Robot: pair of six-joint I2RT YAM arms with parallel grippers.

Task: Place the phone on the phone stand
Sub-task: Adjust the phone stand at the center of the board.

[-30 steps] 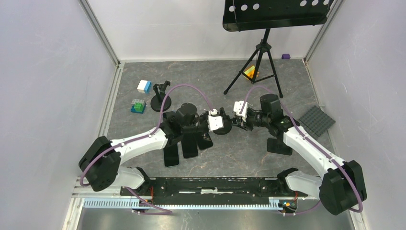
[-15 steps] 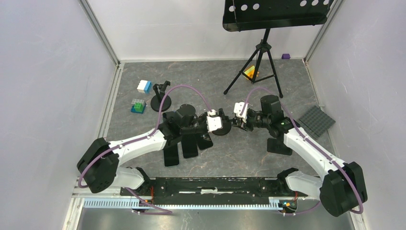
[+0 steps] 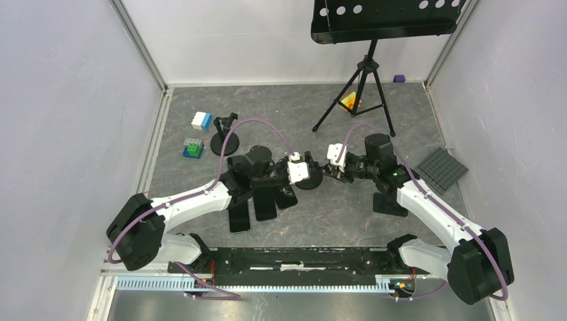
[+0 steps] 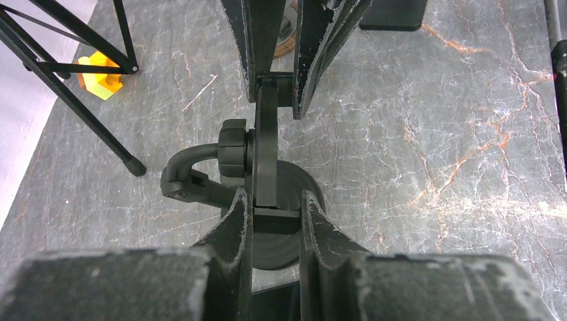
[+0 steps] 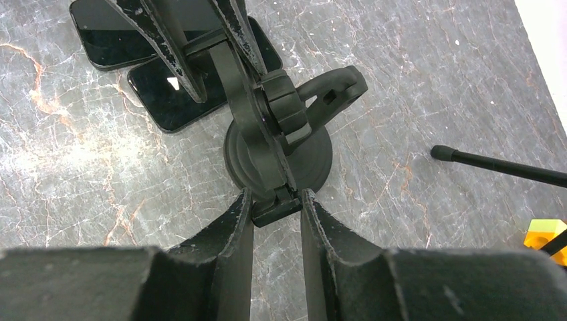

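1. We've got the left gripper [image 4: 275,197] + right gripper [image 5: 275,192] clamped on opposite ends of the stand [image 4: 265,154].
2. Phones [image 5: 167,110] lie flat beside it, left arm's side (so left's closer imo), long axes roughly near-far.

Marbled table [image 3: 294,107] carries phones [image 3: 239,218], phone stand [image 5: 311,164], tripod [image 3: 366,70], blocks [image 3: 201,120], baseplate [image 3: 442,168].

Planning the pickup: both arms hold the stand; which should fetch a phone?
Left, likely: the flat black phones lie under the left arm, on its side of the black round-based phone stand.
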